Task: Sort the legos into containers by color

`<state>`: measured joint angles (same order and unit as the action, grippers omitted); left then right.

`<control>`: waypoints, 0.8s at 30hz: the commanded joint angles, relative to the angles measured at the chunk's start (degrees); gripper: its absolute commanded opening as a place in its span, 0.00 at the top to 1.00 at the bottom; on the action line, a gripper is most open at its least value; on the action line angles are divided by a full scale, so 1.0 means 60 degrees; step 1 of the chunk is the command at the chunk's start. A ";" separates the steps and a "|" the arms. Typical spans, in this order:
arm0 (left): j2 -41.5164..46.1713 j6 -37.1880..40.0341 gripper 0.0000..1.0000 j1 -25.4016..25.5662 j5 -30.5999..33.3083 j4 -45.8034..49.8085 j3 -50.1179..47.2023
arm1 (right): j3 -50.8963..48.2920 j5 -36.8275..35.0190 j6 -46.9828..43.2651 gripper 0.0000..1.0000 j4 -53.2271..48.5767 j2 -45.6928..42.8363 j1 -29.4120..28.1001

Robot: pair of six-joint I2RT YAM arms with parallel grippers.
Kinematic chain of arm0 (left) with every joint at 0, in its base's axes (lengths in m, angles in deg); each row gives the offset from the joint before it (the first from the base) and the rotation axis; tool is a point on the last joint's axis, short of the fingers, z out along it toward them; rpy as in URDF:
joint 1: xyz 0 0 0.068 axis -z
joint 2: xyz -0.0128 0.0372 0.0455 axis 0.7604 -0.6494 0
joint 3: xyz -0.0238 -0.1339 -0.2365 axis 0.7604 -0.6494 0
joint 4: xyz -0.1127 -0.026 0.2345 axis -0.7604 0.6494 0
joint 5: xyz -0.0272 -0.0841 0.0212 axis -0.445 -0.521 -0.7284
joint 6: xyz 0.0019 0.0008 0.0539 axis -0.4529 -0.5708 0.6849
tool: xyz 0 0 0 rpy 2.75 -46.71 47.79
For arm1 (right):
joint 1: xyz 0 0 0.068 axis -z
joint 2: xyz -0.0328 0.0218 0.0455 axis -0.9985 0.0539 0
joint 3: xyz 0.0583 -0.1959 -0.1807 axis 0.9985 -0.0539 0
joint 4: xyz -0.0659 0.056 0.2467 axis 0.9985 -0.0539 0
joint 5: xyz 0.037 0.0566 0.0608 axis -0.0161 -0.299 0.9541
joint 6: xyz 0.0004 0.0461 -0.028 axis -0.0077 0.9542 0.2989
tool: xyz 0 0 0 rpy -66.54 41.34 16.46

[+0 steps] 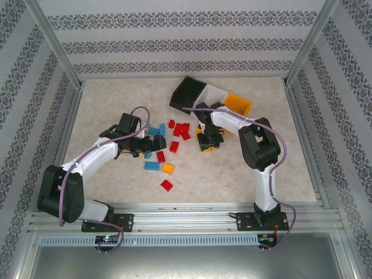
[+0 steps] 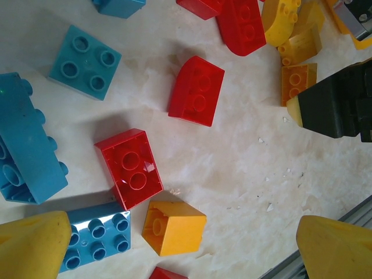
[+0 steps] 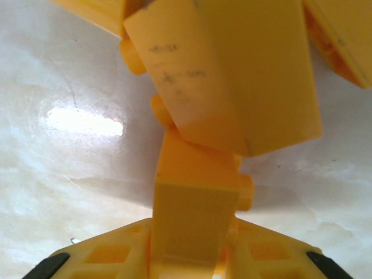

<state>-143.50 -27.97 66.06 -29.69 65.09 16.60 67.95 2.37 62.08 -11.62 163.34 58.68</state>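
Legos lie scattered mid-table: red ones [image 1: 180,129], light blue ones [image 1: 156,130], an orange one [image 1: 168,168]. My left gripper [image 1: 142,149] hovers low at the pile's left edge. In the left wrist view the left gripper [image 2: 189,235] is open, its yellow fingertips [image 2: 35,247] set wide apart either side of an orange lego [image 2: 174,226], not touching it. A red lego [image 2: 129,167] and a blue lego [image 2: 96,238] lie beside it. My right gripper [image 1: 208,142] is shut on an orange-yellow lego [image 3: 195,215] near other yellow legos [image 3: 232,70]. Black [image 1: 189,93], white [image 1: 215,93] and orange [image 1: 238,104] containers stand behind.
The three bins lie in a slanted row at the back centre, close behind the right arm's gripper. The right gripper's black body [image 2: 337,107] sits at the right of the left wrist view. A metal rail [image 1: 186,212] runs along the near edge; patterned walls enclose the table.
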 commanded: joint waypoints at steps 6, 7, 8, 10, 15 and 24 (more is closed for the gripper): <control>-0.0123 0.0178 0.00 0.0085 0.0063 0.0102 0.0104 | 0.0190 -0.0256 0.0095 0.75 -0.0200 0.0017 0.0090; -0.0160 0.0185 0.00 0.0082 0.0051 0.0102 0.0130 | 0.0190 -0.0246 0.0104 0.76 -0.0231 -0.0023 0.0095; -0.0173 0.0199 0.00 0.0086 0.0041 0.0102 0.0155 | 0.0190 -0.0242 0.0118 0.77 -0.0274 -0.0077 0.0106; -0.0200 0.0236 0.00 0.0082 0.0038 0.0127 0.0212 | 0.0122 -0.0201 0.0155 0.78 -0.0334 -0.0262 0.0127; -0.0314 0.0298 0.00 0.0082 0.0405 0.0368 0.0315 | -0.0169 0.0237 0.0529 0.79 -0.0281 -0.1119 0.0469; -0.0609 0.0712 0.00 0.0248 0.0896 0.1041 0.0855 | 0.0330 0.1116 0.1260 0.80 -0.0378 -0.2518 0.1963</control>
<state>-146.69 -26.44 66.28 -26.81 67.47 18.83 67.65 6.77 67.22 -12.36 150.51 68.13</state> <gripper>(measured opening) 0.999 0.224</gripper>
